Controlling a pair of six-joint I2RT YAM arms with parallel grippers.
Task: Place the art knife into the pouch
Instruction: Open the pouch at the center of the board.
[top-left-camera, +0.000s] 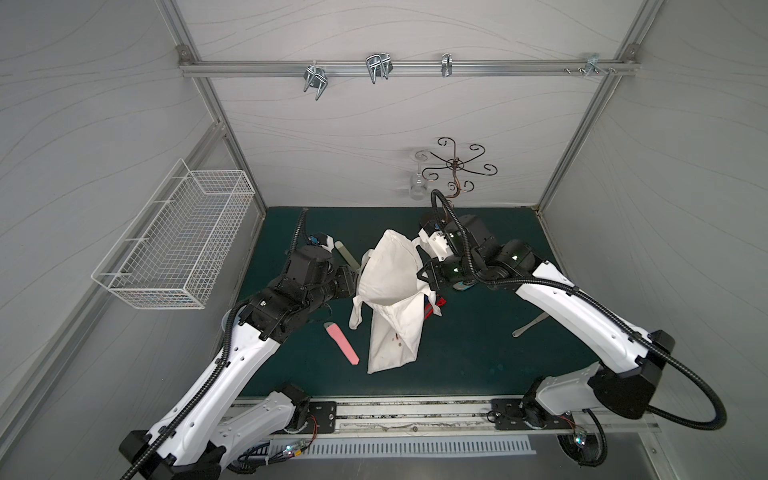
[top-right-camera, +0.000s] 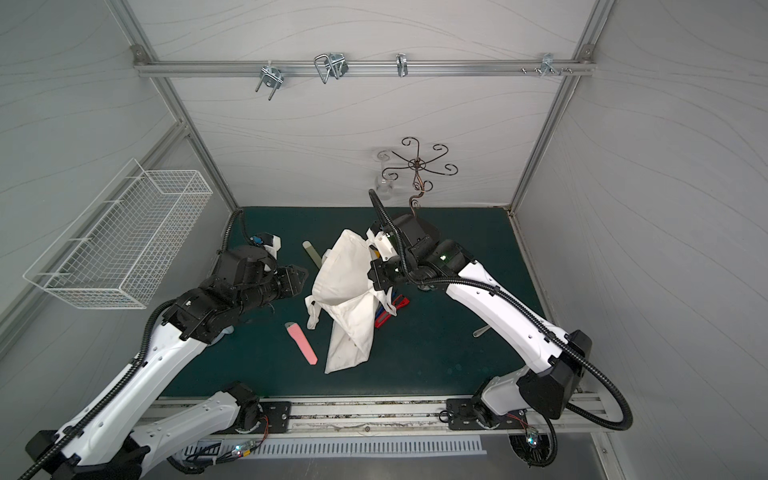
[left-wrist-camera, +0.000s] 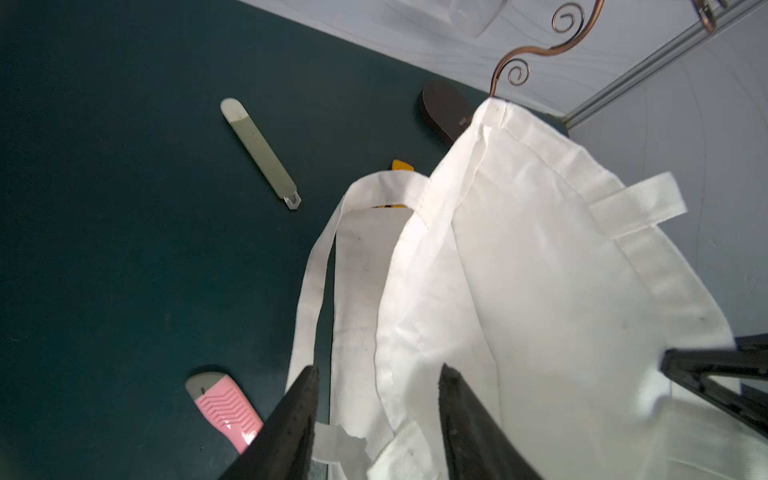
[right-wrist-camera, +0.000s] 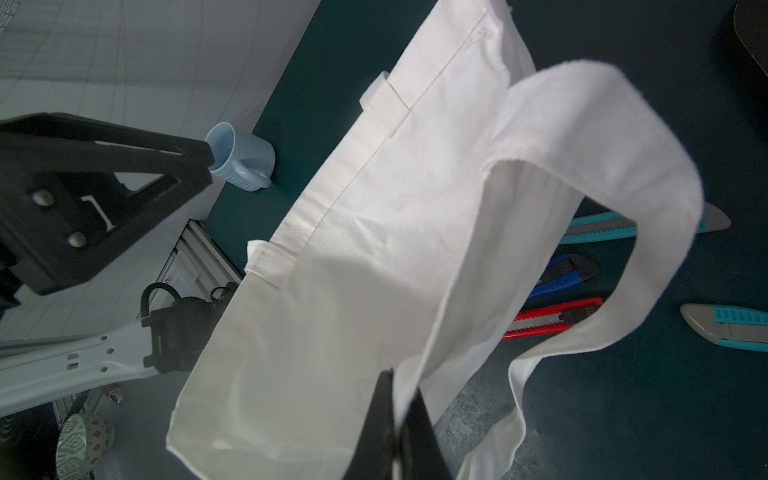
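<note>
The pouch (top-left-camera: 390, 274) (top-right-camera: 345, 274), a cream-white canvas bag, hangs with its mouth open above the green mat. My right gripper (top-left-camera: 422, 274) (right-wrist-camera: 401, 386) is shut on the pouch's (right-wrist-camera: 374, 228) right rim. My left gripper (top-left-camera: 353, 276) (left-wrist-camera: 379, 370) stands open at the pouch's (left-wrist-camera: 540, 270) left rim, with cloth showing between its jaws but not pinched. Several art knives lie on the mat: a pink one (top-left-camera: 340, 344) (left-wrist-camera: 226, 409) left of the pouch, an olive one (top-left-camera: 347, 254) (left-wrist-camera: 259, 151) behind my left gripper, and red (right-wrist-camera: 552, 318), blue (right-wrist-camera: 561, 272) and teal (right-wrist-camera: 602, 226) ones under the right handle.
A white wire basket (top-left-camera: 178, 245) hangs on the left wall. A copper wire stand (top-left-camera: 455, 166) with a glass (top-left-camera: 417, 183) stands at the back. A blue mug (right-wrist-camera: 243, 158) and a patterned bowl (right-wrist-camera: 83, 440) sit near my left arm. A metal utensil (top-left-camera: 530, 326) lies at the right.
</note>
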